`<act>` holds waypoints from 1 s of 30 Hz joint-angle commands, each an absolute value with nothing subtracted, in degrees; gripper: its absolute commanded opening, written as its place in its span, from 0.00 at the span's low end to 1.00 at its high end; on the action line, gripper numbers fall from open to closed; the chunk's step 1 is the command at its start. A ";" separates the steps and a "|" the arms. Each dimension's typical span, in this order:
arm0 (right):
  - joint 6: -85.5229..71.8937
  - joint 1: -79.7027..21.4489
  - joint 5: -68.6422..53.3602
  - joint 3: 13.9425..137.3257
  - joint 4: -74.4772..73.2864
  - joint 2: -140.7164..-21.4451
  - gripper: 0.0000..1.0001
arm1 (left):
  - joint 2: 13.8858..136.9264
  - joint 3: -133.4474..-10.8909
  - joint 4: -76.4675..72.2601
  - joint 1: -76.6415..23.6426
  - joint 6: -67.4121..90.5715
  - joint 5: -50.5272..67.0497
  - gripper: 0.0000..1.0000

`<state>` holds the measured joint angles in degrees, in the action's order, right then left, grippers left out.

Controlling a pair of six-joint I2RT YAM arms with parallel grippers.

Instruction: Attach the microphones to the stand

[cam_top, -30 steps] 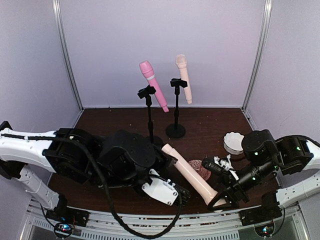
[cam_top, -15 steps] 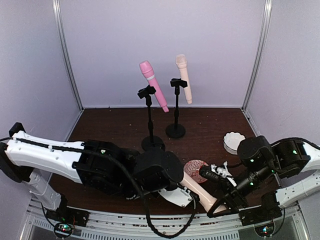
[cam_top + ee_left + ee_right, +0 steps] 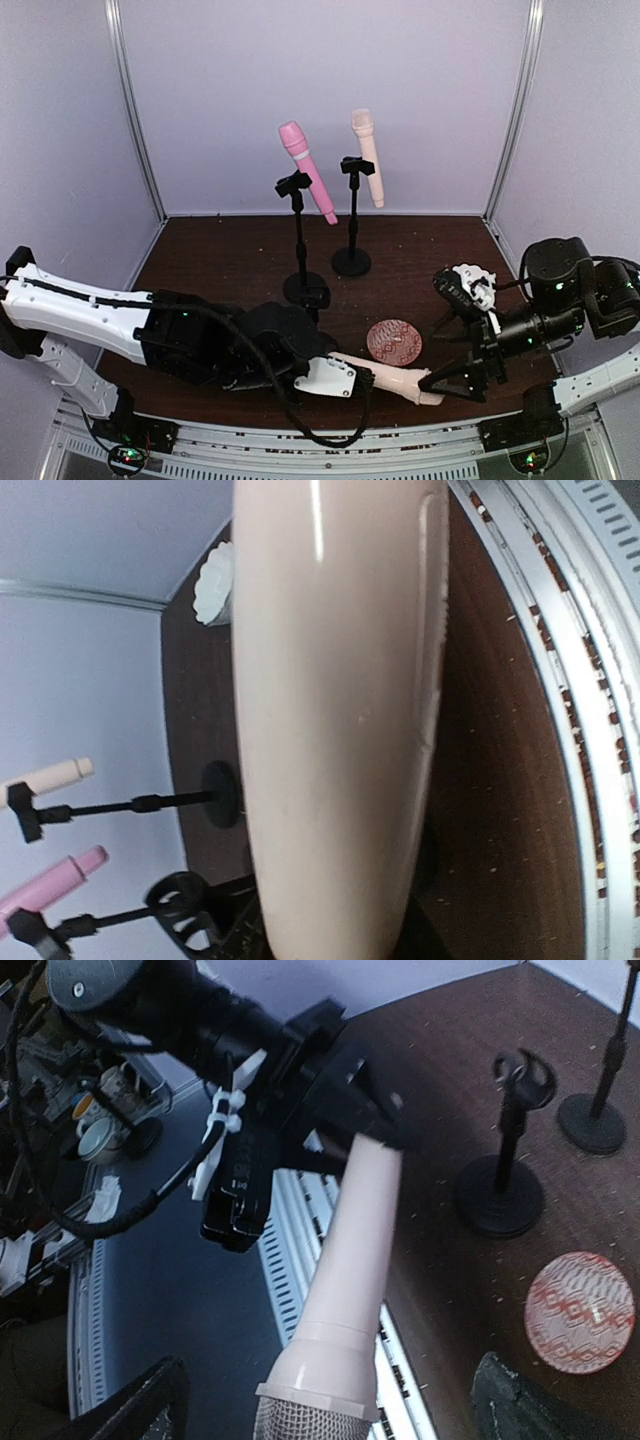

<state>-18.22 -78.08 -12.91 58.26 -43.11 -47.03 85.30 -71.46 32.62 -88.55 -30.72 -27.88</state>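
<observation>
A peach-cream microphone (image 3: 395, 381) lies low over the table's front edge, head to the right. My left gripper (image 3: 350, 377) is shut on its handle end (image 3: 372, 1165). The mic body (image 3: 330, 680) fills the left wrist view and hides the fingers. My right gripper (image 3: 452, 386) stands wide open, one finger (image 3: 150, 1400) on either side of the mesh head (image 3: 310, 1428) without touching it. At the back, a pink microphone (image 3: 305, 168) and a cream microphone (image 3: 367, 155) sit clipped on two tall black stands (image 3: 352, 215). A short stand with an empty ring clip (image 3: 523, 1070) shows in the right wrist view.
A round patterned pink dish (image 3: 394, 341) lies flat between the two grippers. A white scalloped dish (image 3: 215, 580) sits at the right, mostly behind my right arm. The stand bases (image 3: 351, 261) stand mid-table. My left arm stretches across the front left. The metal rail (image 3: 400, 440) runs along the near edge.
My left gripper has closed on the microphone's handle. My right gripper has opened wide, let go of the head and drawn back up to the right. The microphone now lies flatter.
</observation>
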 commanded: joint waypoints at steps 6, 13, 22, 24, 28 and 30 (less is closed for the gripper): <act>-6.61 -76.95 -4.34 56.43 -30.13 -38.03 0.94 | 78.10 -58.26 9.60 -81.50 -1.07 1.01 0.05; -2.81 -76.98 -8.54 55.80 -31.10 -42.54 0.90 | 77.89 -54.57 3.71 -78.90 3.22 9.44 0.04; -3.72 -77.24 -14.04 57.52 -28.26 -50.02 0.80 | 77.54 -52.97 1.08 -77.47 4.17 11.32 0.04; -3.86 -77.17 -14.01 57.90 -28.11 -50.18 0.77 | 77.32 -52.47 0.79 -77.36 4.14 11.00 0.04; -4.11 -77.24 -13.28 57.66 -27.88 -50.53 0.68 | 76.95 -52.02 0.22 -77.25 4.25 10.88 0.04; -4.30 -77.19 -13.48 58.01 -28.32 -51.15 0.61 | 76.76 -51.84 0.02 -77.17 4.30 10.75 0.04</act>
<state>-4.32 -77.10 -11.99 56.73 -29.76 -50.59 78.41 -52.18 4.78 -77.93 3.11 10.85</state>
